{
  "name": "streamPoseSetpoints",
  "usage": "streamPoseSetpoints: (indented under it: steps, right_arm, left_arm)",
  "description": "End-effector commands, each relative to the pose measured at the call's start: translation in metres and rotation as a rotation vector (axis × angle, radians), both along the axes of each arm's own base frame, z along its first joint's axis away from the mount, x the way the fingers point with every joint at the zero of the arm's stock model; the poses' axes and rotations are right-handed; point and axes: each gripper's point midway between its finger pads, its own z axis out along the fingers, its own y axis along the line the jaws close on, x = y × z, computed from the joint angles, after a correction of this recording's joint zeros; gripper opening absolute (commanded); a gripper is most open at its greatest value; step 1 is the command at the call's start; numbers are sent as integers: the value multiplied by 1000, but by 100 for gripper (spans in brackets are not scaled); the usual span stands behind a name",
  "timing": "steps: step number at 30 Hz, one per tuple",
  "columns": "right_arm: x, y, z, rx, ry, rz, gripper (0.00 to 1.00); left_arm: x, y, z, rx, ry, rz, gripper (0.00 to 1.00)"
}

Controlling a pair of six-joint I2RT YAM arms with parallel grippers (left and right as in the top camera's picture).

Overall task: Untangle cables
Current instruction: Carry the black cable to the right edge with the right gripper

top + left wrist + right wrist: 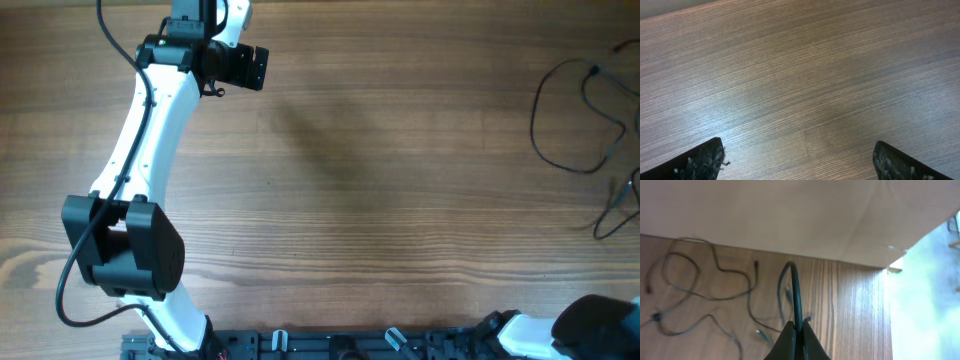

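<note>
The right hand (796, 332) is seen pressed together, with one black strand of the cables (796, 295) pinched between its fingertips. From the grip the strand rises in a narrow arch and drops back to the worktop (855, 310) just to the left. The rest of the cord is spread on the wood to the left of that hand, in wide, loose loops that cross one another in several places.

In the overhead view the same loops are found at the far right edge of the worktop, partly cut off by the frame. Only a black and white part of the right arm (600, 322) is shown there, at the lower right corner.

The left hand (800, 162) is held spread wide, with nothing but bare wood between its two fingertips. It is carried by the left arm (150, 130) at the upper left, well apart from the cables across the whole worktop.

Two hands are counted. At least four small plug ends can be made out. The number of separate cords cannot be told, because the strands overlap.
</note>
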Motion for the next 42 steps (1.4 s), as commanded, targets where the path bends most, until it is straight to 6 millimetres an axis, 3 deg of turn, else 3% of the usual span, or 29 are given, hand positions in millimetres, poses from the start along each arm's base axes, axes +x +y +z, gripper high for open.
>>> streamPoseSetpoints:
  steps: [1, 12, 24, 28, 33, 42]
  right_arm:
    - [-5, -15, -37, 84, 1, -37, 5]
    - [-33, -61, -119, 323, -20, -104, 5]
    - [-27, -70, -193, 472, 83, -75, 5]
    - [-28, -70, -202, 493, 96, -79, 5]
    - [-41, -71, -201, 483, 129, -137, 4]
    - [-45, -71, -202, 490, 130, -146, 5]
  left_arm:
    - [1, 0, 2, 6, -10, -22, 98]
    - [1, -1, 2, 14, -14, -34, 99]
    - [0, 0, 1, 14, -9, -34, 99]
    - [-1, 0, 1, 15, -7, -34, 99]
    - [-1, 0, 1, 15, -6, -34, 100]
    - [-1, 0, 1, 15, -7, -34, 99]
